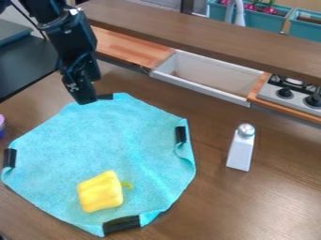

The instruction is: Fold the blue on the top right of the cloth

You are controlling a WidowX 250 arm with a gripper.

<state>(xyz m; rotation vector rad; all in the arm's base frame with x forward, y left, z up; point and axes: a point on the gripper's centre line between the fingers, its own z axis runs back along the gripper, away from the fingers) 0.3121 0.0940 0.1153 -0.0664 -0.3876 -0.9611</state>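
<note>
Yellow pepper (100, 191) lying on the near part of the blue cloth (113, 136), cloth spread on the worktop's (207, 211) left side, purple item (2, 125) cut off at left, white shaker (241, 150) standing right of the cloth, gripper (86, 99) at the cloth's far edge, open or closed unclear, stove (288, 96) cut off at right, white sink (203, 77) beyond.

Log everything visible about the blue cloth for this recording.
The cloth is light blue, with a soft, towel-like look. It lies mostly flat on the brown tabletop, its outline many-sided, with black patches at the far, near, left and right edges. The right edge is curled inward below its patch, and slight creases run across the surface. A yellow bell pepper with a green stem rests on its near part. The gripper is at the far edge; whether it touches is unclear.
</note>
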